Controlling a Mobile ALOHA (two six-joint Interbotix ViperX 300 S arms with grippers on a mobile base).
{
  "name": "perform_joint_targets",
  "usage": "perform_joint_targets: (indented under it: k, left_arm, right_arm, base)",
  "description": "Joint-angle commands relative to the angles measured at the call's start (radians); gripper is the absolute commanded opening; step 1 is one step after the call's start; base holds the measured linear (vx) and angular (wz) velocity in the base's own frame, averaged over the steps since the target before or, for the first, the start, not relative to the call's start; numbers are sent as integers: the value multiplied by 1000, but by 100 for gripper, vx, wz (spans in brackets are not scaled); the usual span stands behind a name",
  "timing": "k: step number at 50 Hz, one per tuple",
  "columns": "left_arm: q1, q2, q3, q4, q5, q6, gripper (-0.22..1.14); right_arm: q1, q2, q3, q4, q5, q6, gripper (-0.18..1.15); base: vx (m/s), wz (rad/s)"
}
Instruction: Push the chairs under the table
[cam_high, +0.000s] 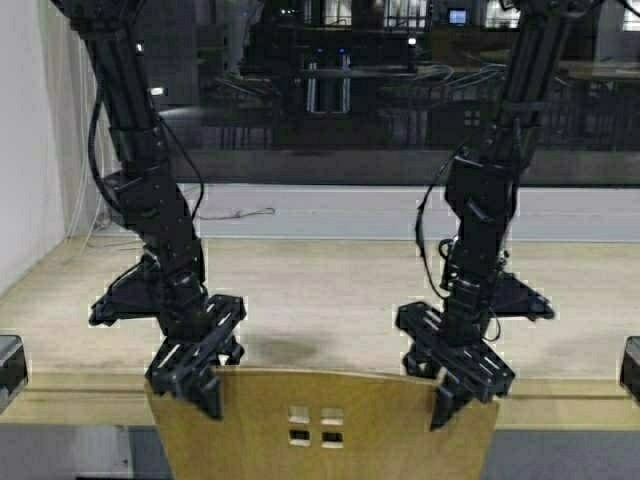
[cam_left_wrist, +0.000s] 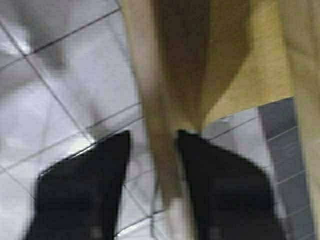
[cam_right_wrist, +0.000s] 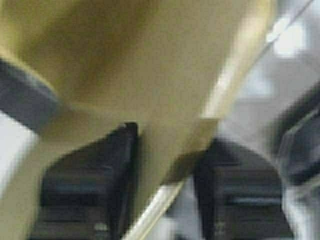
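One tan wooden chair shows only by its curved backrest (cam_high: 320, 425), with small rectangular cutouts, at the bottom middle of the high view, close against the front edge of the long light-wood table (cam_high: 330, 290). My left gripper (cam_high: 205, 385) straddles the backrest's top left corner, and my right gripper (cam_high: 450, 395) straddles its top right corner. In the left wrist view the backrest edge (cam_left_wrist: 170, 75) runs between the spread fingers of the left gripper (cam_left_wrist: 152, 145), with a gap on one side. In the right wrist view the wood (cam_right_wrist: 125, 60) fills most of the right gripper's (cam_right_wrist: 167, 145) opening. Both are open.
Behind the table runs a white sill with a loose cable (cam_high: 240, 213) under a dark window. A pale wall (cam_high: 25, 150) closes the left side. Dark grey objects sit at the left (cam_high: 8, 365) and right (cam_high: 630, 368) edges. Grey tiled floor (cam_left_wrist: 60, 75) lies below.
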Motion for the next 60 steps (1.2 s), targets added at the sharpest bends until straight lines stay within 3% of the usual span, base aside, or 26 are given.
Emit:
perform_joint_targets:
  k: [1,13,31,48,60]
  left_arm:
    - [-3,-64,34,6,8,18,82]
    - [-3,-186,101,6,18,20,82]
    - [-3,-483,213,15,28,35,82]
    - [-3,-865,437,341,57,357,82]
    - [-3,-1104,545,454,106,476,82]
  right_arm:
    - [9,-44,17,5,14,-2,80]
    - [9,-160,118,11,12,26,80]
    - [-20,-485,273,0,18,26,80]
    - [-21,-856,416,-298,-107,-101,80]
    - [-32,-1034,448,-574,-172,-239,80]
  base:
    - [-2,-1]
    - [0,-1]
    - [0,0]
    - [-2,0]
    - [-8,10]
